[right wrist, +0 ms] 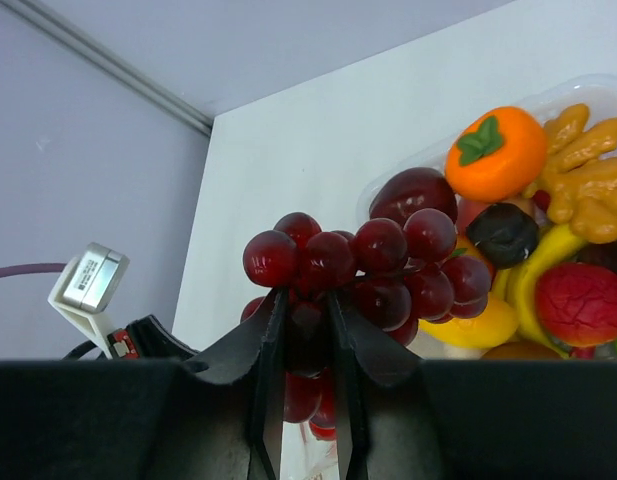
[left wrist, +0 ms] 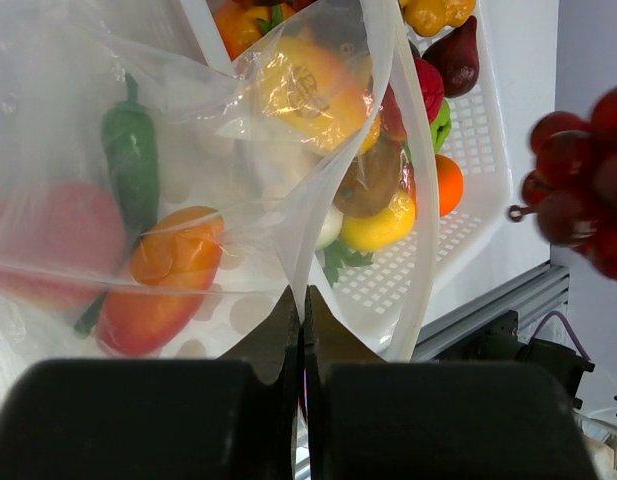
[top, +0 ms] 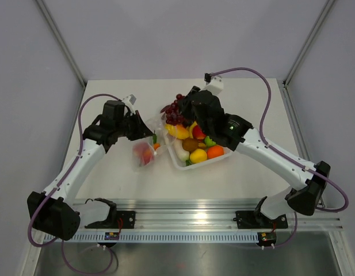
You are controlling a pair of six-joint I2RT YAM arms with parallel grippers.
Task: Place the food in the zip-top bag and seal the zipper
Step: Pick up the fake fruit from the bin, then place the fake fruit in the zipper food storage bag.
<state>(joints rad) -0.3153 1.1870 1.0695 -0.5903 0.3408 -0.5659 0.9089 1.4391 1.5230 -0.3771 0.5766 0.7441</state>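
White table (top: 108, 184) centre frame, evenly lit, soft shadows. Pale lilac back wall (top: 183, 34) across top, side walls (top: 27, 115) matching. Grey metal struts (top: 61, 41) slanting through upper corners. Aluminium rail (top: 189, 206) along table's near edge, lower frame.

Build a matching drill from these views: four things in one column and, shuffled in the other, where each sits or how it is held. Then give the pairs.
Things
1. grapes
2. green chili
3. orange persimmon
4. zip-top bag

Places or states
A. lying in the white tray
B. pinched at its edge by the shut left pincer
C. inside the bag
D. clamped in the right pincer

Pairs: 1-D, 2-C, 3-A, 4-B
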